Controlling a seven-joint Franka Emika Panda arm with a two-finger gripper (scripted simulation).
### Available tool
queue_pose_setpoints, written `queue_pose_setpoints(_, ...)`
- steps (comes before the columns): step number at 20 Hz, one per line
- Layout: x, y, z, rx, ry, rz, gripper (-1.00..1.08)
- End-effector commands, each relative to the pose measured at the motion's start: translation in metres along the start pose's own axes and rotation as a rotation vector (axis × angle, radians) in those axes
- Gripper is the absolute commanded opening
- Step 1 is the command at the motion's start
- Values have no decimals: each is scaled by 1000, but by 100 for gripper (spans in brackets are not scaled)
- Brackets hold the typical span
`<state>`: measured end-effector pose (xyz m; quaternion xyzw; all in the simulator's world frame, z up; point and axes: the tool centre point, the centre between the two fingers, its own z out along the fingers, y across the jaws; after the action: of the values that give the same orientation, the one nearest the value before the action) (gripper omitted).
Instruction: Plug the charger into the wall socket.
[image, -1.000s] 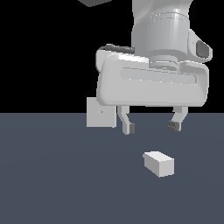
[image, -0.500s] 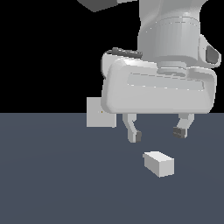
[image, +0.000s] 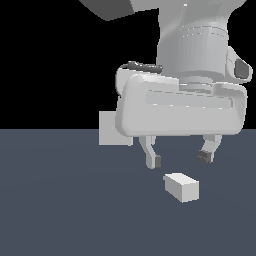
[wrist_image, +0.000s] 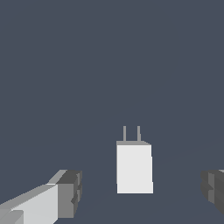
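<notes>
The hand (image: 179, 159) has dropped lower over the last second, fingers spread and empty just above the charger (image: 181, 186) lying on the worktop (image: 60, 200), so the grasp looks imminent, the socket (image: 109, 129) well behind.

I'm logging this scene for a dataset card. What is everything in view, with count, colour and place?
charger: one, light grey block, lying on the floor under the gripper; two thin prongs show in the wrist view.
wall socket: one, light grey plate, upright at the far edge of the floor, partly hidden behind the gripper body.
floor: one, dark blue-grey, flat.
gripper: one, white with dark fingertips, open, above the charger, not touching it.
</notes>
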<state>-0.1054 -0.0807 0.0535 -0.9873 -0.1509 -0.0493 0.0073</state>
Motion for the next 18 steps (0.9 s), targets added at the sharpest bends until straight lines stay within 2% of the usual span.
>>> queue_pose_setpoints(1,-1,0,8,0,-1,0,100)
queue_pose_setpoints(7,-4,-1,33,0,-1,0,100)
queue_pose_setpoints(13,-4,0,41,0,-1,0,100)
queue_pose_setpoints(14,-4,0,41,0,-1,0,-100)
queue_pose_setpoints(18,-4,0,41,0,-1,0,-100)
